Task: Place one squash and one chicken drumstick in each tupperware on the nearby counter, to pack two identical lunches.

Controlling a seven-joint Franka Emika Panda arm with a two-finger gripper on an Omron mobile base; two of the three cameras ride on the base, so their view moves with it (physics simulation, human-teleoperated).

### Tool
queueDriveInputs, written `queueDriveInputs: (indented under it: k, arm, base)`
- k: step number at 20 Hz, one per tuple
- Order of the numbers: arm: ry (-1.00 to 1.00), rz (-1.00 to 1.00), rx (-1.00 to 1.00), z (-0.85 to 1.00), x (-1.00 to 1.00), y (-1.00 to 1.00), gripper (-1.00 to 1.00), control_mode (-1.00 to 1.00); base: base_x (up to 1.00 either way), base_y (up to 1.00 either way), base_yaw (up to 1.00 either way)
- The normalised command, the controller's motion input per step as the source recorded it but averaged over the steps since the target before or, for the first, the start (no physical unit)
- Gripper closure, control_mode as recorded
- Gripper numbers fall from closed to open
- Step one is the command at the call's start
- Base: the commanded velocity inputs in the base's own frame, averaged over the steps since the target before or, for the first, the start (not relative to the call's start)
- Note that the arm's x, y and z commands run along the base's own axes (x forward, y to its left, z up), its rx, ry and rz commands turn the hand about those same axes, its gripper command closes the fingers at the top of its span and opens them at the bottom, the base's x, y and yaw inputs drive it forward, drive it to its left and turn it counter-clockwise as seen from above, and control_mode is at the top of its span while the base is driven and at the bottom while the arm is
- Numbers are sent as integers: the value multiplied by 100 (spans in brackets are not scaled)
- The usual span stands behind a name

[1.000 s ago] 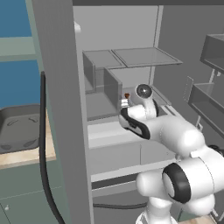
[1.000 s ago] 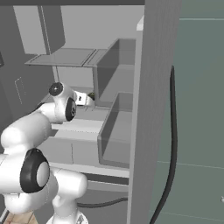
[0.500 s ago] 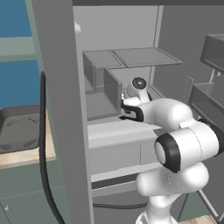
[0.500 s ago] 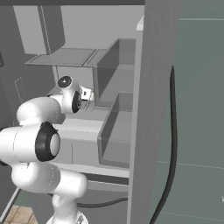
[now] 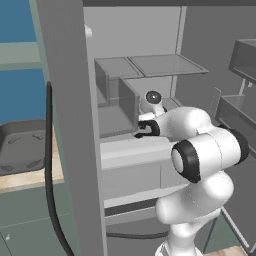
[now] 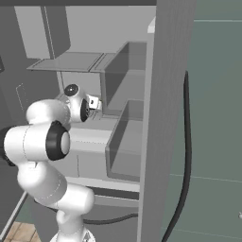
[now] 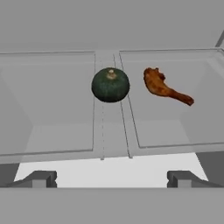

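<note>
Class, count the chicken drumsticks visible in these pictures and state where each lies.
1: a chicken drumstick on the fridge shelf, right of the squash. Others may be hidden.

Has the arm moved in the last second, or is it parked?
Yes. In the left base view the elbow has swung up and left, toward the fridge shelf; the hand end near the bin barely shifts.

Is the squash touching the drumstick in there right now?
Apart. The hand view shows the squash and the chicken drumstick lying side by side with a clear strip of grey shelf between them; the open gripper touches neither.
</note>
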Motion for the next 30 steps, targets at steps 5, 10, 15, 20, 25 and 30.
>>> queueDriveInputs:
  k: [5, 10, 15, 20, 25, 30]
  arm:
    - [6, -1, 1, 0, 21, 6, -100, -100]
    - [6, -1, 1, -2, 23, 13, -100, -100]
    - [0, -1, 0, -15, 19, 12, -100, -100]
    - [0, -1, 0, -13, 22, 1, -100, -100]
    - [1, -1, 0, -1, 30, 0, -100, -100]
    - [2, -1, 0, -2, 34, 0, -100, -100]
  base:
    - [0, 0, 0]
    - [0, 0, 0]
    - [0, 0, 0]
    - [0, 0, 0]
    - [0, 0, 0]
    - [0, 0, 0]
